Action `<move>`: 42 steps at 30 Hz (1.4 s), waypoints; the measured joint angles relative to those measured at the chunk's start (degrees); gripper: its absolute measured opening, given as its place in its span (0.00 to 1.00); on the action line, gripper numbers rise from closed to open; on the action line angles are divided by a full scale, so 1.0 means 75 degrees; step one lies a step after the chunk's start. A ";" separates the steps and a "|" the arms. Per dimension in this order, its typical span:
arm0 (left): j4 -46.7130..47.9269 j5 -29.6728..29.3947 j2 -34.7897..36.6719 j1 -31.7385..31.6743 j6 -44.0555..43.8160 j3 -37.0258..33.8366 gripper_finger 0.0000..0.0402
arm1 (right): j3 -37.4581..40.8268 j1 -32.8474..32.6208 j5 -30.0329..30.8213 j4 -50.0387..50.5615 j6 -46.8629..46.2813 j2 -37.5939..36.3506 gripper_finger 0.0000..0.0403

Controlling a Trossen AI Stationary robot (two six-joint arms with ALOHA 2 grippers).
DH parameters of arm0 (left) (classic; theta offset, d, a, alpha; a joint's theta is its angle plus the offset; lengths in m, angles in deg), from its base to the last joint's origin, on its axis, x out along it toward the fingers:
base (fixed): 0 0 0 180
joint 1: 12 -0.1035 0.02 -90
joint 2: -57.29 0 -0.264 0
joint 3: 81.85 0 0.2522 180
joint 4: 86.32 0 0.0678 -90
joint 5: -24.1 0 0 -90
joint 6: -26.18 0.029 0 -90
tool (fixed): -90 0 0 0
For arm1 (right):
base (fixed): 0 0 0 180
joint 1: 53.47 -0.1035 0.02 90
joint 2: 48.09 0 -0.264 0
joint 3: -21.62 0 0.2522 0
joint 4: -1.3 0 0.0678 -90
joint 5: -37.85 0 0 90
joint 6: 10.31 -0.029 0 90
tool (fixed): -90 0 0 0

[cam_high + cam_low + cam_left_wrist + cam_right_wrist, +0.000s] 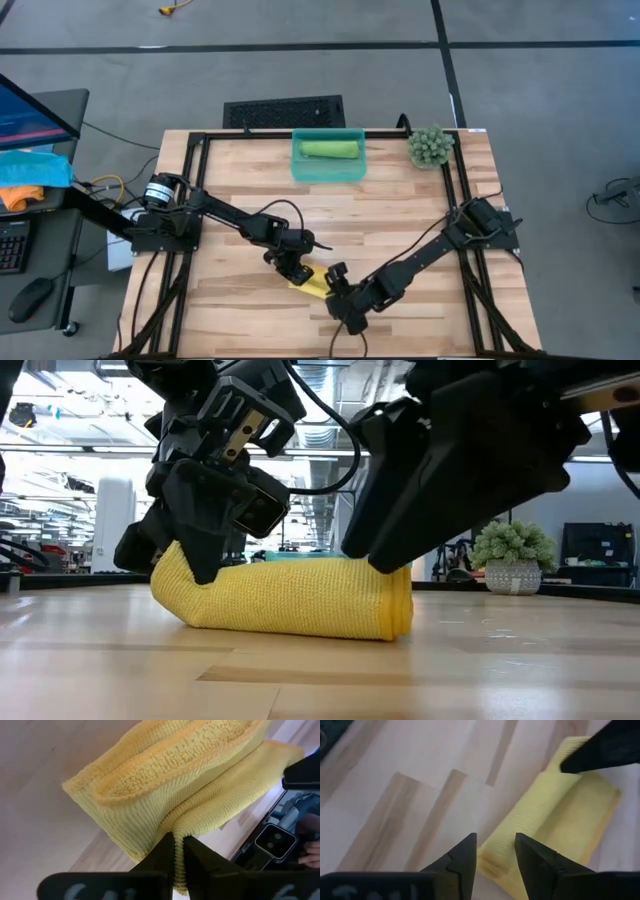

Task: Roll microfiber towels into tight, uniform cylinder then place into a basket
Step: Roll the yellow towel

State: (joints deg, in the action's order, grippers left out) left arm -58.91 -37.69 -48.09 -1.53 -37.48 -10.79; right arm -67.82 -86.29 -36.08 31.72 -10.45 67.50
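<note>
My tabletop [400,215] is pale wood planks in a black frame. At its far right corner sits a small green potted plant [430,146]; from table height it shows as a leafy tuft in a pale pot [513,559]. Just beyond the tabletop's far edge, left of the plant, a black grille panel [284,111] lies on the grey floor [540,90]. Off the tabletop's left side stands a dark desk [40,230] carrying a blue cloth [35,166] touching an orange cloth [20,196], with a keyboard [12,245] and a mouse [30,298] nearby.
</note>
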 joint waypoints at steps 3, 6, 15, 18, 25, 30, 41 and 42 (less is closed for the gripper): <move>0.0049 -0.0003 0.0003 0.0020 0.0088 0.0003 0.04 | 0.0000 -0.0007 -0.0135 -0.0077 0.0035 0.0000 0.38; 0.0059 -0.0006 0.0003 0.0020 0.0088 0.0003 0.04 | 0.0000 -0.0069 -0.0138 -0.0546 0.0254 -0.0048 0.37; 0.0089 -0.0006 0.0003 0.0020 0.0088 0.0006 0.04 | 0.0000 0.0091 -0.0163 -0.0680 0.0161 0.0000 0.33; 0.0091 -0.0006 0.0006 0.0019 0.0085 0.0006 0.04 | 0.0000 0.0199 -0.0165 -0.0615 0.0031 0.0000 0.32; 0.0100 -0.0003 0.0006 0.0017 0.0216 0.0006 0.04 | 0.0013 0.0199 -0.0684 -0.0851 0.0085 0.0269 0.30; 0.0115 -0.0003 0.0006 0.0020 0.0231 0.0006 0.04 | 0.0023 0.0233 -0.0561 -0.0791 -0.0013 0.0644 0.30; 0.0147 -0.0006 0.0006 0.0017 0.0330 -0.0012 0.04 | -0.0045 0.0207 -0.0302 -0.0879 -0.0005 0.0527 0.30; 0.0144 -0.0006 0.0006 0.0017 0.0348 -0.0012 0.04 | -0.0060 0.0209 -0.0294 -0.0885 -0.0026 0.0527 0.30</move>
State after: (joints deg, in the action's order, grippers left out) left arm -57.83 -37.74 -48.05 -1.41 -34.87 -10.88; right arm -68.27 -84.72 -38.29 25.09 -10.65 71.45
